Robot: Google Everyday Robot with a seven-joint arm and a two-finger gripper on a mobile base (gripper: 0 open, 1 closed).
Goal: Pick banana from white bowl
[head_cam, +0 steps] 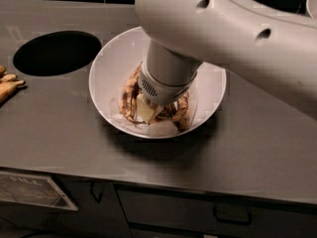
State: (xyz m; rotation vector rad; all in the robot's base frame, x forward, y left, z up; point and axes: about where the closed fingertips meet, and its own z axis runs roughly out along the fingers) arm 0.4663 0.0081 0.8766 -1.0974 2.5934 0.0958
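Steel counter, dark tile behind. White arm crosses from upper right, wrist pointing down into bowl. Bowl sits mid-counter, just right of round hole. Banana, brown-spotted, lies inside bowl on crumpled paper, partly hidden under wrist. Gripper down in bowl, at banana; grip state: can't tell, wrist blocks it. Yellow-brown bits at left edge. 2 drawer handles below.
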